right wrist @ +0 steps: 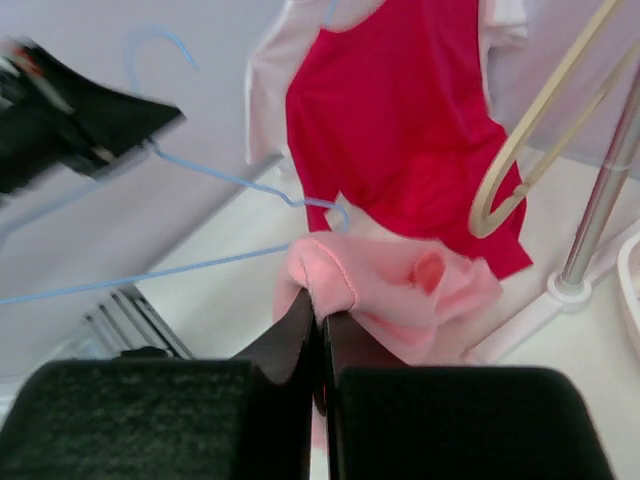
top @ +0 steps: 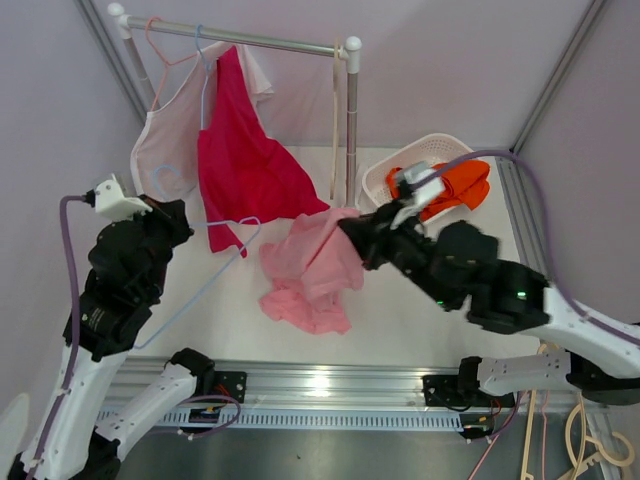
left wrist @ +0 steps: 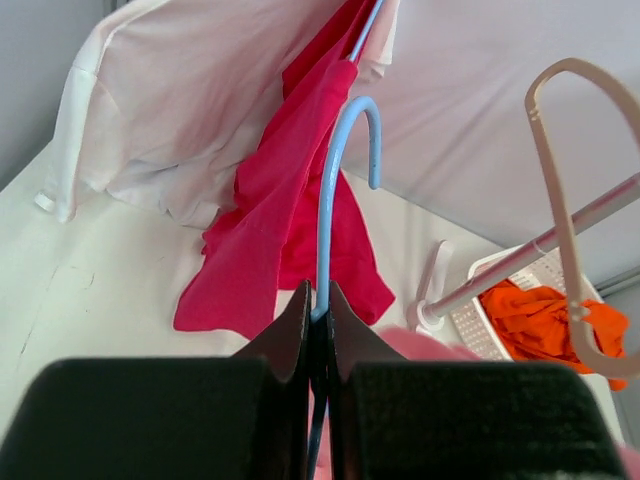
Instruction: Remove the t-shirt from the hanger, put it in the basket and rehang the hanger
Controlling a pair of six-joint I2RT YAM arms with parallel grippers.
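My left gripper (top: 186, 222) (left wrist: 318, 300) is shut on the neck of a thin blue hanger (top: 228, 238) (left wrist: 336, 165) (right wrist: 215, 178), held above the table's left side. The hanger's wire runs bare, with its right end just left of the pink t-shirt (top: 312, 272) (right wrist: 410, 285) (left wrist: 432, 346). No cloth hangs on the hanger. My right gripper (top: 350, 233) (right wrist: 322, 305) is shut on a fold at the t-shirt's top edge. From there the t-shirt droops in a bunch above the table.
A clothes rack (top: 250, 40) stands at the back with a red garment (top: 245, 155), a pale pink garment (top: 160, 140) and a beige hanger (top: 336, 120) on it. A white basket (top: 385, 180) holding orange cloth (top: 462, 185) sits at the back right.
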